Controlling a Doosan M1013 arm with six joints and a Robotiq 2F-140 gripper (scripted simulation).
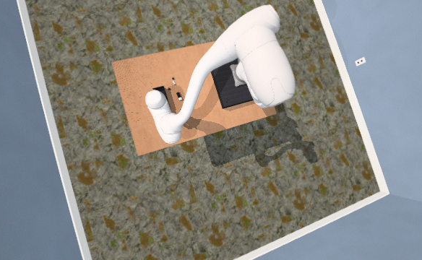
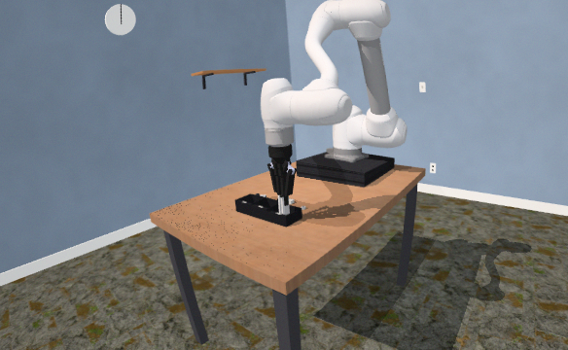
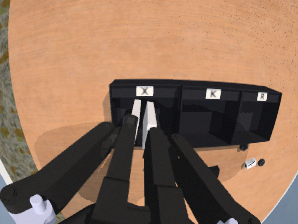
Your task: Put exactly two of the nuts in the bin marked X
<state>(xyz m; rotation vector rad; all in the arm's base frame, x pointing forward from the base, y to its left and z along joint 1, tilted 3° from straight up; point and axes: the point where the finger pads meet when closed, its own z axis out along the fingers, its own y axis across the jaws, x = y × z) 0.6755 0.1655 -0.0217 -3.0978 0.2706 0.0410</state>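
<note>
A black bin row (image 3: 193, 112) with three compartments, each with a white label, stands on the wooden table; it also shows in the exterior view (image 2: 267, 209) and the overhead view (image 1: 170, 97). The labels read X, K and R from left to right in the wrist view. My gripper (image 3: 142, 110) points straight down with its tips inside the leftmost compartment in the wrist view, the near end compartment in the side view (image 2: 283, 208). The fingers are shut and I see nothing between them. A small pale part (image 3: 250, 163) and a dark nut-like part (image 3: 261, 161) lie on the table just beside the bin's right end.
The arm's black base block (image 2: 344, 167) sits at the table's far end. Two tiny parts (image 1: 173, 81) lie on the table beside the bin in the overhead view. The table edges are near the bin on the left side.
</note>
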